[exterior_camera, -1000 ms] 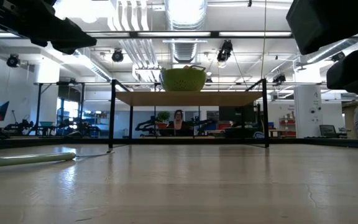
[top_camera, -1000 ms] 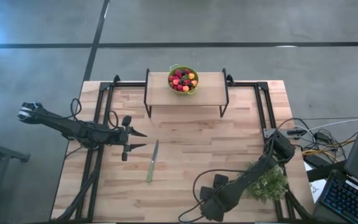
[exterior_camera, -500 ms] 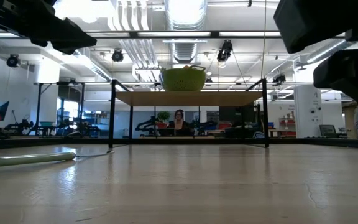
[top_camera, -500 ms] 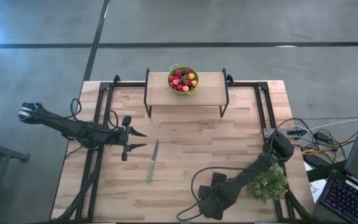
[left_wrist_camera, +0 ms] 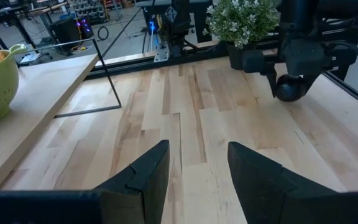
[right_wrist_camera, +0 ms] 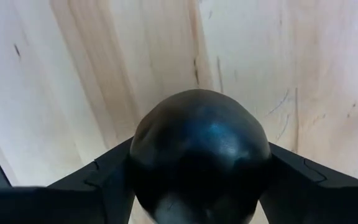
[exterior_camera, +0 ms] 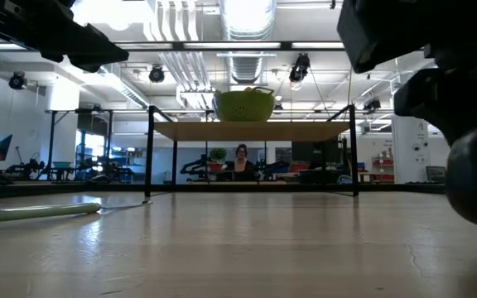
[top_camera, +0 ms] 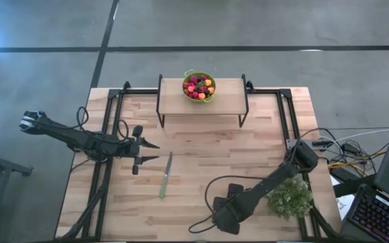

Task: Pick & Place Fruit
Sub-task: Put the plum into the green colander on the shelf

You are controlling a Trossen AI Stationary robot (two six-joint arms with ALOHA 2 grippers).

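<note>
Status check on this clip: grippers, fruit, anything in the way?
Right gripper shut on dark round fruit. Left gripper open, idle by knife. Bowl on shelf, unobstructed.

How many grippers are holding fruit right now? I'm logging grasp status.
1. The right gripper is shut on a dark round fruit above the table's near edge. The left gripper hangs open and empty beside the knife. Remaining fruit sits in the green colander.

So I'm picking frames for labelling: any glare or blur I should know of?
Low view: ceiling lights blow out white, and the right arm looms blurred at the edge. Right wrist view: the dark round fruit fills the frame. High view: evenly lit.
</note>
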